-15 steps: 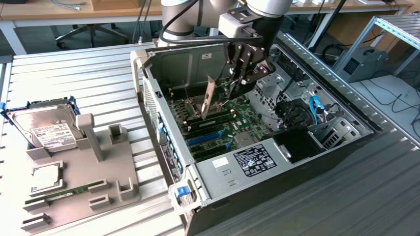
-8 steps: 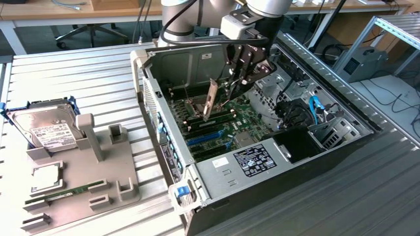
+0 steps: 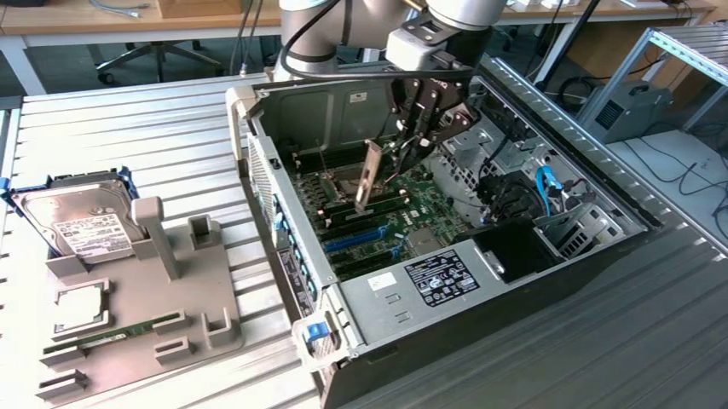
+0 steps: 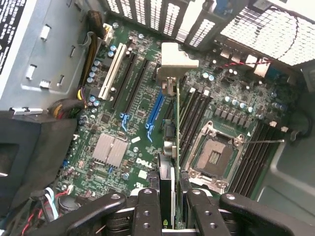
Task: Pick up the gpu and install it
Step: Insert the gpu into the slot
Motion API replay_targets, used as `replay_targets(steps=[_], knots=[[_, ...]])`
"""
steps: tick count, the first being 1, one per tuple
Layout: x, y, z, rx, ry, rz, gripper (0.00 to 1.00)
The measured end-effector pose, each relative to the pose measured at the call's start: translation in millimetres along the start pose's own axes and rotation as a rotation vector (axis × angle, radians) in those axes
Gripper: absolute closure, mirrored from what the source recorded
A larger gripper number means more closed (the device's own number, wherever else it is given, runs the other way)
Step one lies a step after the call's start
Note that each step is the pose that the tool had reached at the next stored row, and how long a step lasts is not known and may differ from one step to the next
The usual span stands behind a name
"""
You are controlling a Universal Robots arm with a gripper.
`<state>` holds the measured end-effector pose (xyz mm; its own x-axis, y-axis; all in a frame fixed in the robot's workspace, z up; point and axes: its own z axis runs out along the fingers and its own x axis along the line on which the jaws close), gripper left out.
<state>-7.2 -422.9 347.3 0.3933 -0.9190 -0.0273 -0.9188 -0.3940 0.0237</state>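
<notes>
The pincer [image 3: 401, 152] hangs inside the open computer case [image 3: 264, 179], its fingers pinching the gpu [image 3: 370, 175], which stands on edge above the motherboard [image 3: 424, 209] on the case's floor. In the wrist view the card runs along near the blue slot [image 4: 156, 110], its silver end bracket [image 4: 178, 58] toward the case's vented wall. The case lies on the slatted counter [image 3: 136, 145], and a hard drive [image 3: 80, 223] sits outside it, on the exterior view's left.

One gpu [image 3: 370, 181], one pincer [image 4: 170, 219], one computer case [image 3: 381, 317], one hard drive [image 3: 80, 223], one memory stick [image 3: 119, 331].
</notes>
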Motion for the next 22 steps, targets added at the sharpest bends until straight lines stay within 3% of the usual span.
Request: replay_targets(steps=[22], knots=[[0.0, 0.0, 0.3, -0.0057, 0.0050, -0.208, 0.74]])
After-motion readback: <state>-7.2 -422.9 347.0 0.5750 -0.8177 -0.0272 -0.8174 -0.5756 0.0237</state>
